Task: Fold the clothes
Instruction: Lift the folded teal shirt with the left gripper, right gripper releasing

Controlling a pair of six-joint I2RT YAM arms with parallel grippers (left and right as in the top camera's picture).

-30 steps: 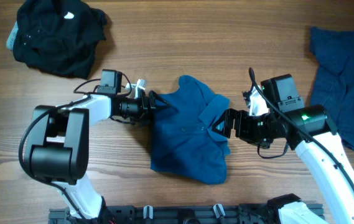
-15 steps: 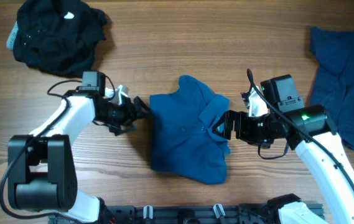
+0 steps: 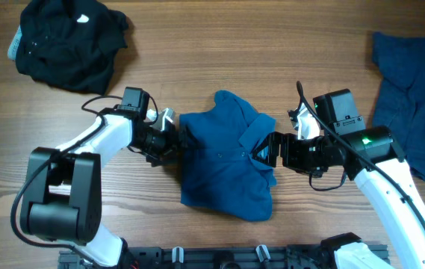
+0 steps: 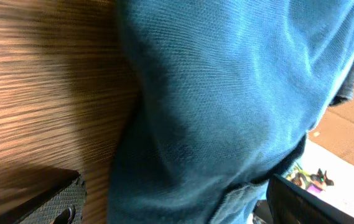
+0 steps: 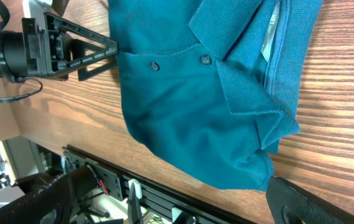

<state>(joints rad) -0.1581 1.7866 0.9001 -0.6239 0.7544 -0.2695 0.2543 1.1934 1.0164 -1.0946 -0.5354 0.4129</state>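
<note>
The bright-blue soft cloth polo shirt lies folded at the centre of the brown wooden table. The left gripper is at its 9 o'clock edge, jaws wide apart. The right gripper is at its 3 o'clock edge, jaws also apart, holding nothing. A crumpled black garment lies at 10 o'clock, a dull dark-blue garment at 2 o'clock.

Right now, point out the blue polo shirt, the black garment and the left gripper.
blue polo shirt (image 3: 223, 175): overhead, front panel below the buttons.
black garment (image 3: 66, 45): overhead, middle of the heap.
left gripper (image 3: 178, 140): overhead, between its fingertips.
</note>
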